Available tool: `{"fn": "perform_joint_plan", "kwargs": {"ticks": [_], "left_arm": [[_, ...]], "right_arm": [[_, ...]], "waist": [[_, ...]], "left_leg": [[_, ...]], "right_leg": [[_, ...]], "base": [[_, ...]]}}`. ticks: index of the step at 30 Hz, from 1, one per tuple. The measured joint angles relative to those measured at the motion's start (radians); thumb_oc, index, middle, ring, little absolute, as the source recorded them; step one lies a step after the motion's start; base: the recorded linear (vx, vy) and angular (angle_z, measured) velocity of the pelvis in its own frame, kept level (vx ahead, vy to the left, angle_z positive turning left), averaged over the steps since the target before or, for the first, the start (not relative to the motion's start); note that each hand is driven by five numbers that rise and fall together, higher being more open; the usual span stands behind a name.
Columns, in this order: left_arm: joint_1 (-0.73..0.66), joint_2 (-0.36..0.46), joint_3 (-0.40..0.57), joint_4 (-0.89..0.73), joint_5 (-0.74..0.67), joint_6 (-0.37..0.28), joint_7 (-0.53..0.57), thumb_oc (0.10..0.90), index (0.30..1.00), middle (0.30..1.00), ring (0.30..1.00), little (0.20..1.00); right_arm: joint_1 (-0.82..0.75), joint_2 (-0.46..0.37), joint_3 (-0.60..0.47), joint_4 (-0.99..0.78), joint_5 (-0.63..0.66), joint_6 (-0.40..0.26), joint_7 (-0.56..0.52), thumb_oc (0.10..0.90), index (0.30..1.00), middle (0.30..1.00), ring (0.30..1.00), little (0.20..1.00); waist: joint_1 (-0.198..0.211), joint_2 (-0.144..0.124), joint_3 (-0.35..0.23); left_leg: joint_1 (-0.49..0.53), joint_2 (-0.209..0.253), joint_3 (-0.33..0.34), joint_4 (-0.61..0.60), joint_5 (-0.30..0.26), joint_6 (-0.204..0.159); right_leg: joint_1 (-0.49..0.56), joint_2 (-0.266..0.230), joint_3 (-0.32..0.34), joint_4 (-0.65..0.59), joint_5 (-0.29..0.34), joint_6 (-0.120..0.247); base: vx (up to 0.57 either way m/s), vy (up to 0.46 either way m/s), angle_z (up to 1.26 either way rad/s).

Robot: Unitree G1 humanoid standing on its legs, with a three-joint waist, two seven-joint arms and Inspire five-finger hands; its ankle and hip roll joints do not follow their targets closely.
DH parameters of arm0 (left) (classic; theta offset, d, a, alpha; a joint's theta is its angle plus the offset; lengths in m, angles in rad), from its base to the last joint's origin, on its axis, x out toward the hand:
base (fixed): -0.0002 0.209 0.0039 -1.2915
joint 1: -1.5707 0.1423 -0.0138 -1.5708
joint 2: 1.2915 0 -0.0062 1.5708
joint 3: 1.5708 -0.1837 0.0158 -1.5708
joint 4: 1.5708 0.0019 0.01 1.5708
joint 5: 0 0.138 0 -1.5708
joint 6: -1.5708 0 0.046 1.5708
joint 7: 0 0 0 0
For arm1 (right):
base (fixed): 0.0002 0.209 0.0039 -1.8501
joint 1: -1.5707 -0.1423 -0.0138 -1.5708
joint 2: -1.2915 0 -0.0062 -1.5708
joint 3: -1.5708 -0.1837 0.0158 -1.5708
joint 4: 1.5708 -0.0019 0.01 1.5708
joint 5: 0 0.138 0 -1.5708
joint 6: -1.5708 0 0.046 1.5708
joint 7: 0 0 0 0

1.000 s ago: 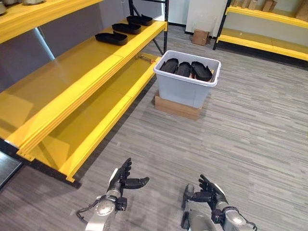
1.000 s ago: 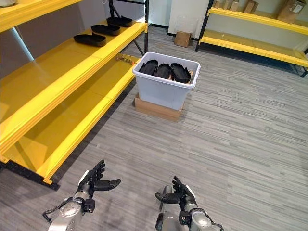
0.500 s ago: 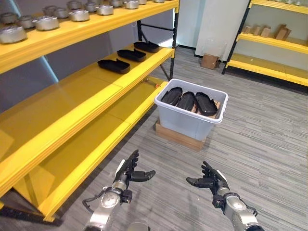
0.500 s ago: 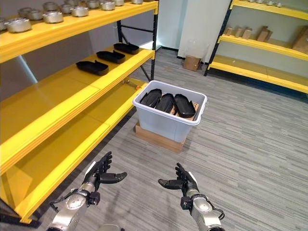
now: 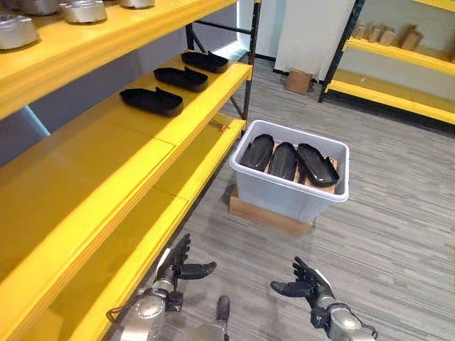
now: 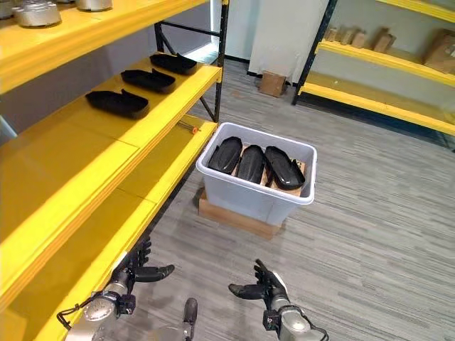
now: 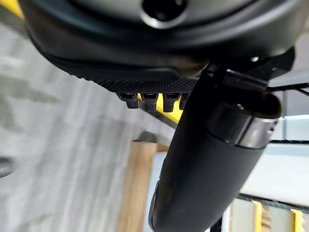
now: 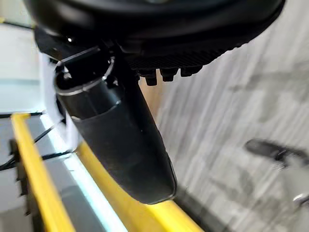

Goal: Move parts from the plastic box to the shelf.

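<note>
A white plastic box (image 5: 288,192) stands on a flat cardboard slab on the floor ahead, holding three black oblong parts (image 5: 284,160) side by side. Three more black parts (image 5: 151,100) lie in a row on the middle board of the yellow shelf (image 5: 106,149) to my left. My left hand (image 5: 173,266) and right hand (image 5: 307,287) hover high over the floor, well short of the box, both open with fingers spread and nothing in them. In the left wrist view the thumb (image 7: 203,164) sticks out straight; the right wrist view shows its thumb (image 8: 120,140) the same way.
The shelf's top board carries metal pots (image 5: 84,10). The lower yellow board (image 5: 121,234) juts out beside my left hand. A second yellow rack (image 5: 398,64) with cardboard boxes stands at the back right, and a small carton (image 5: 298,80) sits on the grey plank floor.
The camera has moved closer and the view has shifted, so the box and shelf appear nearer. Both hands stay open and sit lower in the picture.
</note>
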Motion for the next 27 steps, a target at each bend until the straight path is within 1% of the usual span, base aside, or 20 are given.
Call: {"fn": "perform_joint_plan", "kwargs": {"ticks": [2,4,5,6,7,8,9,11,12,13,14,15,17,19,21,22,23,25,26,27], "left_arm": [[-0.015,0.000,-0.003,-0.006,0.000,-0.007,0.001,0.900,1.000,1.000,1.000,1.000],[-0.015,0.005,-0.006,-0.004,0.001,-0.006,0.005,0.900,1.000,1.000,1.000,1.000],[-0.015,0.005,-0.008,-0.004,0.001,-0.005,0.007,0.900,1.000,1.000,1.000,1.000],[-0.010,0.006,-0.014,-0.004,0.001,-0.005,0.007,0.900,1.000,1.000,1.000,1.000],[0.001,0.004,-0.020,-0.004,0.001,-0.005,0.005,0.900,1.000,1.000,1.000,1.000],[0.014,-0.002,-0.020,-0.006,0.001,-0.005,0.004,0.900,1.000,1.000,1.000,1.000],[0.034,-0.002,-0.033,-0.002,0.001,-0.003,0.004,0.900,1.000,1.000,1.000,1.000],[0.031,-0.009,-0.039,0.014,0.001,-0.003,0.000,0.900,1.000,1.000,1.000,1.000],[0.030,-0.014,-0.043,0.028,0.001,-0.003,-0.001,0.900,1.000,1.000,1.000,1.000],[0.031,-0.018,-0.043,0.047,0.001,-0.003,-0.002,0.900,1.000,1.000,1.000,1.000],[0.032,-0.016,-0.042,0.059,0.001,-0.002,-0.002,0.900,1.000,1.000,1.000,1.000],[0.033,-0.015,-0.040,0.067,0.001,0.001,-0.001,0.900,1.000,1.000,1.000,1.000],[0.045,-0.017,-0.037,0.081,0.001,0.002,-0.001,0.900,1.000,1.000,1.000,1.000],[0.054,-0.017,-0.025,0.082,0.002,0.002,0.000,0.900,1.000,1.000,1.000,1.000],[0.057,-0.019,-0.022,0.081,0.003,0.002,-0.001,0.900,1.000,1.000,1.000,1.000],[0.054,-0.031,-0.017,0.082,0.009,0.002,-0.001,0.900,1.000,1.000,1.000,1.000],[0.056,-0.041,-0.012,0.083,0.009,0.001,0.000,0.900,1.000,1.000,1.000,1.000],[0.055,-0.061,-0.011,0.083,0.009,0.001,-0.001,0.900,1.000,1.000,1.000,1.000],[0.051,-0.064,-0.020,0.082,0.008,0.001,-0.002,0.900,1.000,1.000,1.000,1.000],[0.050,-0.066,-0.023,0.081,0.008,0.001,-0.002,0.900,1.000,1.000,1.000,1.000]], "right_arm": [[-0.008,0.016,0.004,-0.011,0.000,0.000,0.010,0.900,1.000,1.000,1.000,1.000],[-0.030,0.023,0.028,-0.015,-0.001,0.000,0.017,0.900,1.000,1.000,1.000,1.000],[-0.032,0.030,0.032,-0.019,-0.001,0.000,0.018,0.900,1.000,1.000,1.000,1.000],[-0.030,0.032,0.036,-0.019,-0.002,0.000,0.020,0.900,1.000,1.000,1.000,1.000],[-0.025,0.032,0.035,-0.017,-0.013,0.002,0.020,0.900,1.000,1.000,1.000,1.000],[-0.020,0.030,0.034,-0.017,-0.024,0.002,0.020,0.900,1.000,1.000,1.000,1.000],[-0.006,0.016,0.034,-0.019,-0.032,0.001,0.022,0.900,1.000,1.000,1.000,1.000],[0.012,0.004,0.034,-0.018,-0.032,0.006,0.023,0.900,1.000,1.000,1.000,1.000],[0.025,-0.001,0.035,-0.014,-0.032,0.009,0.023,0.900,1.000,1.000,1.000,1.000],[0.036,-0.001,0.036,-0.007,-0.032,0.011,0.023,0.900,1.000,1.000,1.000,1.000],[0.042,0.000,0.036,0.003,-0.032,0.011,0.024,0.900,1.000,1.000,1.000,1.000],[0.040,-0.002,0.036,0.011,-0.032,0.016,0.022,0.900,1.000,1.000,1.000,1.000],[0.046,-0.001,0.036,0.012,-0.038,0.025,0.019,0.900,1.000,1.000,1.000,1.000],[0.045,0.001,0.037,0.011,-0.043,0.028,0.021,0.900,1.000,1.000,1.000,1.000],[0.038,0.000,0.029,0.009,-0.050,0.028,0.024,0.900,1.000,1.000,1.000,1.000],[0.030,-0.004,0.024,0.010,-0.050,0.030,0.025,0.900,1.000,1.000,1.000,1.000],[0.030,-0.005,0.024,0.012,-0.050,0.031,0.026,0.900,1.000,1.000,1.000,1.000],[0.030,-0.009,0.023,0.012,-0.049,0.031,0.026,0.900,1.000,1.000,1.000,1.000],[0.021,-0.015,0.023,0.013,-0.049,0.031,0.029,0.900,1.000,1.000,1.000,1.000],[0.011,-0.020,0.022,0.013,-0.049,0.031,0.029,0.900,1.000,1.000,1.000,1.000]], "waist": [[0.001,-0.002,0.000],[-0.015,0.012,0.005],[-0.034,0.013,0.006],[-0.048,0.019,0.009],[-0.052,0.038,0.018],[-0.053,0.052,0.018],[-0.077,0.095,0.016],[-0.079,0.111,0.014],[-0.079,0.110,0.013],[-0.079,0.096,0.012],[-0.082,0.081,0.009],[-0.085,0.075,0.011],[-0.094,0.088,0.010],[-0.094,0.085,0.009],[-0.095,0.086,0.006],[-0.099,0.083,0.002],[-0.098,0.077,-0.008],[-0.104,0.069,-0.032],[-0.106,0.055,-0.045],[-0.106,0.047,-0.048]], "left_leg": [[0.023,-0.018,0.000,0.000,-0.014,0.021],[0.051,-0.037,-0.006,0.000,-0.034,0.058],[0.069,-0.052,-0.014,0.000,-0.045,0.084],[0.095,-0.063,-0.014,0.000,-0.048,0.118],[0.127,-0.070,-0.010,-0.001,-0.059,0.141],[0.144,-0.071,-0.008,-0.001,-0.068,0.153],[0.165,-0.069,-0.028,-0.004,-0.079,0.164],[0.171,-0.079,-0.031,-0.004,-0.098,0.141],[0.184,-0.090,-0.022,-0.004,-0.116,0.114],[0.200,-0.100,0.020,0.000,-0.143,0.074],[0.214,-0.125,0.037,0.000,-0.149,0.068],[0.226,-0.144,0.033,0.000,-0.153,0.092],[0.263,-0.144,0.017,0.001,-0.156,0.105],[0.297,-0.143,0.019,0.001,-0.157,0.104],[0.332,-0.132,0.009,0.001,-0.159,0.100],[0.366,-0.119,-0.036,0.002,-0.180,0.066],[0.376,-0.115,-0.056,0.002,-0.183,0.063],[0.382,-0.106,-0.084,0.007,-0.188,0.055],[0.384,-0.106,-0.091,0.014,-0.190,0.052],[0.388,-0.113,-0.097,0.029,-0.199,0.040]], "right_leg": [[-0.039,-0.014,0.025,0.121,0.016,0.019],[-0.225,-0.011,0.096,0.481,0.086,0.090],[-0.319,-0.006,0.102,0.649,0.083,0.107],[-0.383,0.000,0.102,0.743,0.077,0.110],[-0.440,-0.004,0.070,0.773,0.045,0.090],[-0.474,-0.013,0.026,0.760,0.023,0.071],[-0.532,-0.017,-0.098,0.536,-0.021,0.018],[-0.536,-0.009,-0.159,0.223,0.001,-0.007],[-0.531,-0.018,-0.190,0.070,0.043,-0.012],[-0.507,-0.036,-0.200,-0.094,0.098,0.001],[-0.497,-0.075,-0.174,-0.229,0.167,0.027],[-0.498,-0.106,-0.159,-0.291,0.229,0.033],[-0.497,-0.136,-0.170,-0.290,0.315,0.034],[-0.466,-0.145,-0.216,-0.287,0.345,0.044],[-0.427,-0.122,-0.223,-0.280,0.355,0.041],[-0.405,-0.077,-0.240,-0.232,0.350,0.041],[-0.390,-0.044,-0.240,-0.212,0.342,0.025],[-0.386,0.019,-0.238,-0.174,0.304,-0.035],[-0.385,0.060,-0.240,-0.171,0.276,-0.078],[-0.384,0.083,-0.239,-0.174,0.279,-0.114]], "base": [[0.23,0.274,-0.05],[0.20,0.269,0.07],[0.25,0.261,0.33],[0.30,0.232,0.34],[0.32,0.169,0.16],[0.44,0.107,0.19],[0.42,0.029,0.28],[0.34,-0.066,0.41],[0.30,-0.118,0.42],[0.30,-0.121,0.55],[0.31,-0.128,0.55],[0.31,-0.151,0.49],[0.33,-0.185,0.34],[0.25,-0.144,0.26],[0.51,-0.308,0.27],[0.46,-0.303,0.28],[0.30,-0.260,0.36],[0.16,-0.178,0.33],[0.16,-0.189,0.32],[0.18,-0.250,0.26]]}}
